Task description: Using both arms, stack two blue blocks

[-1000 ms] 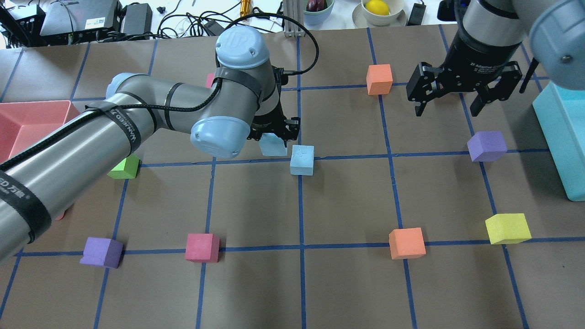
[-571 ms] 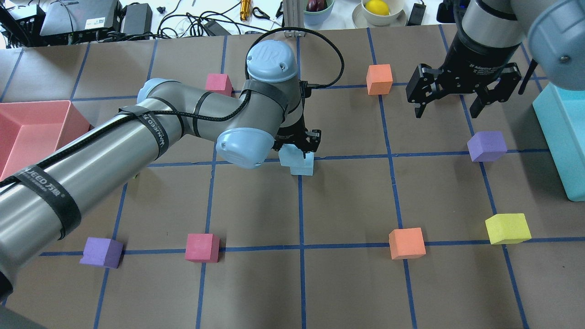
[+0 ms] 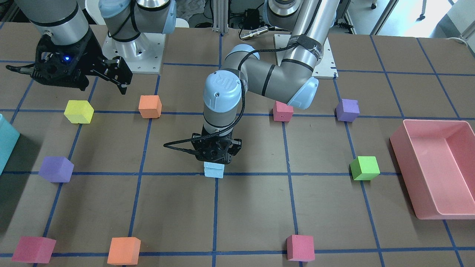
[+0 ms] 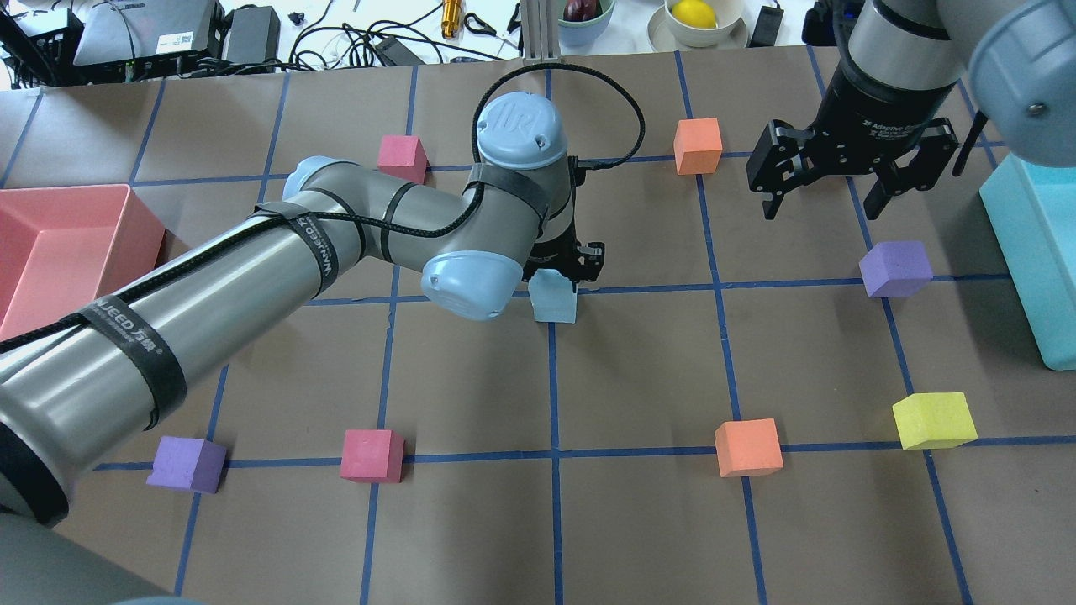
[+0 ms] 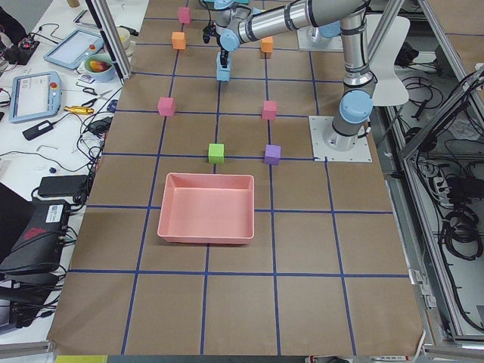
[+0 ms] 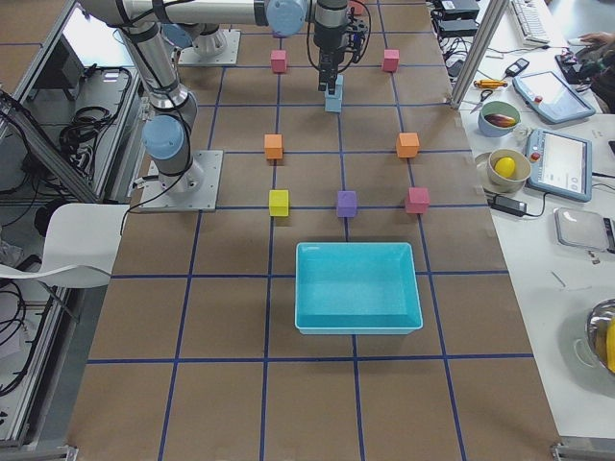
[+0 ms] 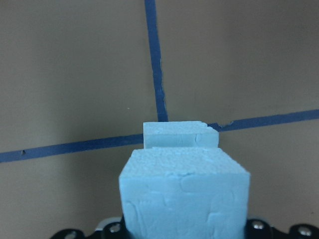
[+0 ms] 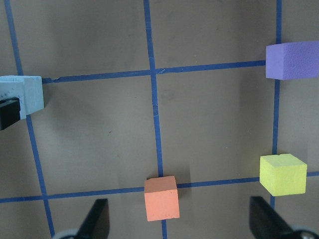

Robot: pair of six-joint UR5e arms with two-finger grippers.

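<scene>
My left gripper point(image 4: 561, 267) is shut on a pale blue block point(image 7: 184, 195) and holds it over the second blue block point(image 7: 180, 135), which sits on a tape crossing at the table's middle. In the overhead view the two blue blocks point(image 4: 555, 301) overlap, the held one slightly left of the lower one. I cannot tell if they touch. In the front view the left gripper point(image 3: 216, 155) hides most of the held block above the lower block point(image 3: 214, 171). My right gripper point(image 4: 822, 206) is open and empty, hovering at the far right; it also shows in the front view point(image 3: 66, 79).
A pink bin point(image 4: 50, 244) stands at the left edge and a teal bin point(image 4: 1034, 252) at the right edge. Around the blocks lie orange point(image 4: 698, 144), purple point(image 4: 895, 267), yellow point(image 4: 933, 418), orange point(image 4: 748, 447), pink point(image 4: 371, 454), purple point(image 4: 187, 464) and pink point(image 4: 402, 155) cubes.
My left arm has moved right with the blue block, from beside the other blue block to over it. The right arm has hardly moved.
</scene>
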